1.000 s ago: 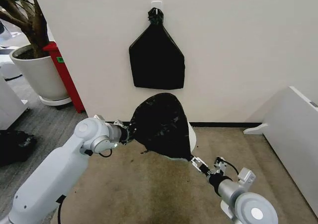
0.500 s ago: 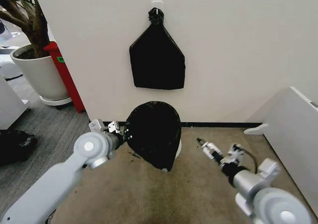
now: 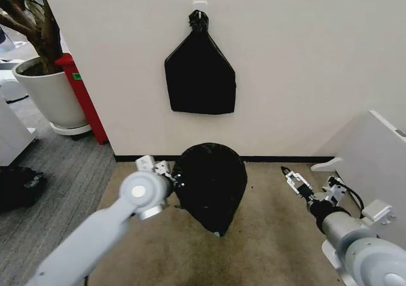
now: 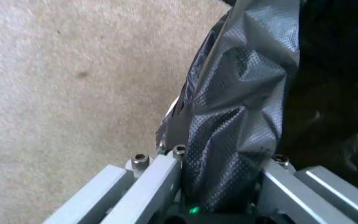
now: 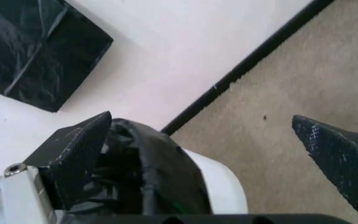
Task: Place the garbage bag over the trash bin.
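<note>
The glossy black garbage bag (image 3: pixel 212 184) hangs crumpled over the trash bin on the carpet by the wall, hiding it in the head view. My left gripper (image 3: pixel 172 177) is at the bag's left edge. In the left wrist view a fold of the bag (image 4: pixel 247 93) is pinched between this gripper's fingers (image 4: pixel 160 172). My right gripper (image 3: pixel 288 174) hovers open to the right of the bag, apart from it. In the right wrist view its two fingertips (image 5: pixel 79 149) stand wide apart, and beyond them the cream-white trash bin (image 5: pixel 219 184) shows with the bag (image 5: pixel 141 158) draped over it.
A flat black bundle with a knotted top (image 3: pixel 200 70) hangs on the wall above. A large white plant pot (image 3: pixel 47 96) and a red post (image 3: pixel 79 89) stand at the left. A white panel (image 3: pixel 374 165) leans at the right. Bare carpet (image 3: pixel 273 235) lies in front.
My right gripper has let go of the bag's corner and pulled away to the right. The bag has dropped lower over the bin, and my left arm has followed it to the right.
</note>
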Controlling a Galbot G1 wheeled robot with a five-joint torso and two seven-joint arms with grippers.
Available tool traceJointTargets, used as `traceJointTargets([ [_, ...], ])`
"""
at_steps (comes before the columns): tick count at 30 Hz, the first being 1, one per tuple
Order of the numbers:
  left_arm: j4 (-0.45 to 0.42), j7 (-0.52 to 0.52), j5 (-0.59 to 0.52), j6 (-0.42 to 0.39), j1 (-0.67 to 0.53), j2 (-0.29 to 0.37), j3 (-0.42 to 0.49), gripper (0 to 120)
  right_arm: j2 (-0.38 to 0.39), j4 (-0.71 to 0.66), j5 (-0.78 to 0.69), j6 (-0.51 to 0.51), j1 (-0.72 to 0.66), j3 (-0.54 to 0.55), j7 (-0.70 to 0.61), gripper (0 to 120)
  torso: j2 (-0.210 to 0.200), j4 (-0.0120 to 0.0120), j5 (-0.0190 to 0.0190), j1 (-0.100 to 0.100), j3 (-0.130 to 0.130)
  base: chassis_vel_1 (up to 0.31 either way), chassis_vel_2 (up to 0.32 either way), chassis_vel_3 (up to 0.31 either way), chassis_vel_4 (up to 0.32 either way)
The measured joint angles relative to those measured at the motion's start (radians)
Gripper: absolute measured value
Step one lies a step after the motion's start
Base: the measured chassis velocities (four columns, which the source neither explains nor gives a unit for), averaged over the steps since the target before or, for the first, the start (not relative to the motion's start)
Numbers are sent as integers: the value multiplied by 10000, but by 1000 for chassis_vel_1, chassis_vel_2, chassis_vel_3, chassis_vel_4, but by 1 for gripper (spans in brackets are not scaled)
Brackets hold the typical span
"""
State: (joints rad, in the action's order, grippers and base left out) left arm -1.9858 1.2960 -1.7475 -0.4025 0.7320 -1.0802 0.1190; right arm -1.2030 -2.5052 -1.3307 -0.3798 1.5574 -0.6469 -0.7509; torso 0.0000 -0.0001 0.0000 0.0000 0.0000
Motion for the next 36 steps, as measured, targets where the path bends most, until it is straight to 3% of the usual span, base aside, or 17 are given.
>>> traceJointTargets([
  [5,863,475,176,-11,-485,-903,558,0,-9,18,100,42,-69,3,64,100,0,1,2,0,0,0,0,0,0],
  [10,1383,520,406,-65,-562,-1176,987,0,-234,28,96,44,-59,76,58,100,0,0,3,0,0,0,0,0,0],
  [21,2067,396,992,-130,-482,-1573,1823,0,-172,41,-38,120,-189,-47,60,100,0,1,0,0,0,0,0,0,0],
  [36,2203,172,1522,-291,-111,-1462,1876,2,-157,50,-171,131,-350,-28,71,100,1,2,0,0,-1,0,0,0,0],
])
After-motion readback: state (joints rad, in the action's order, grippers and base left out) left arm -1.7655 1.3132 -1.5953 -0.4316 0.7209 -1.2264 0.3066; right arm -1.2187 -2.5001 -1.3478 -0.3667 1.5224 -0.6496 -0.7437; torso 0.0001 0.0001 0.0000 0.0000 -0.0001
